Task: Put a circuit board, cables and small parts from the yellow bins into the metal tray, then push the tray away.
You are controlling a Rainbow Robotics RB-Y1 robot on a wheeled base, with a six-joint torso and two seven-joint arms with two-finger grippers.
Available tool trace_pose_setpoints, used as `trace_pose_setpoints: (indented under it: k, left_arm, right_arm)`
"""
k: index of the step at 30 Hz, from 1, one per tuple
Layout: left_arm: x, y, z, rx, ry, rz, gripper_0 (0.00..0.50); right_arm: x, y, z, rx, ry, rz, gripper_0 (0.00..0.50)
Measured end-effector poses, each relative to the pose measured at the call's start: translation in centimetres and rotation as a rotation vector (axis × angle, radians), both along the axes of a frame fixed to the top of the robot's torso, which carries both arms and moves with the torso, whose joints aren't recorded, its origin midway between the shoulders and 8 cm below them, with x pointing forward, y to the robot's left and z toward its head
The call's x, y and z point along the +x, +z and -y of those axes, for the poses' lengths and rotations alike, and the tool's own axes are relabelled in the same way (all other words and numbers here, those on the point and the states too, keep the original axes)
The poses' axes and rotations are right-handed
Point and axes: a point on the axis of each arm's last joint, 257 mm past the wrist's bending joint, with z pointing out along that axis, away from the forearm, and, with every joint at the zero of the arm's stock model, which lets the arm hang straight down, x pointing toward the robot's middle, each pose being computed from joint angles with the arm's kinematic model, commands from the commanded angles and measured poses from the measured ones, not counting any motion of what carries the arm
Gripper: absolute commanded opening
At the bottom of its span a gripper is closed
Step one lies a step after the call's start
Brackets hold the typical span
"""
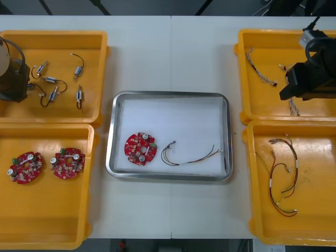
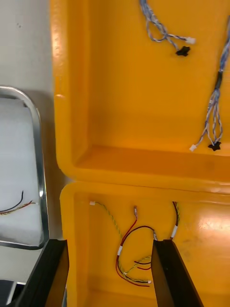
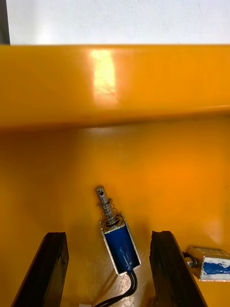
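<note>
Tray of shiny metal (image 1: 111, 131), white inside, at the middle of the light table (image 1: 173, 58) in the front view. Holds a round red circuit board (image 1: 140, 148) in its near left part and, just right of that, a thin red, yellow and black cable (image 1: 191, 156). Far left: a yellow plastic bin (image 1: 58, 38) with small metal parts (image 1: 79, 96) on black leads, the left gripper (image 1: 13, 84) over its left end. Near left: a second yellow bin (image 1: 47, 220) with two more round red boards (image 1: 24, 167). Far right: a third yellow bin (image 1: 262, 110) with twisted blue and white cables (image 1: 261, 72), the right gripper (image 1: 296, 86) above it. Near right: a fourth yellow bin (image 1: 315, 231) with red and yellow cables (image 1: 283, 181).

Right wrist view: black fingers (image 2: 52, 268) well apart, gripping nothing, above the far end of the fourth yellow bin, red and yellow cables lying between and below them. Beside both bins, the tray's right rim.

Left wrist view: black fingers (image 3: 55, 268) spread wide on either side of one blue-bodied metal part (image 3: 119, 242), touching it on neither side.
</note>
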Motion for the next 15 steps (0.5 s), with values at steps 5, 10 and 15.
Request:
trace_pose_setpoints:
  k: [5,10,15]
  left_arm:
    - [0.0,-0.2,-0.4,-0.002,0.01,0.004,0.5]
    - [0.3,-0.2,-0.1,-0.005,0.004,0.012,0.5]
    - [0.5,-0.3,0.3,-0.008,-0.003,0.017,0.5]
  right_arm:
    - [0.5,0.6,2.2,0.054,-0.079,-0.006,0.5]
    - [0.8,0.5,4.6,0.043,-0.075,-0.028,0.5]
    - [1.2,0.3,6.9,0.047,-0.089,-0.04,0.5]
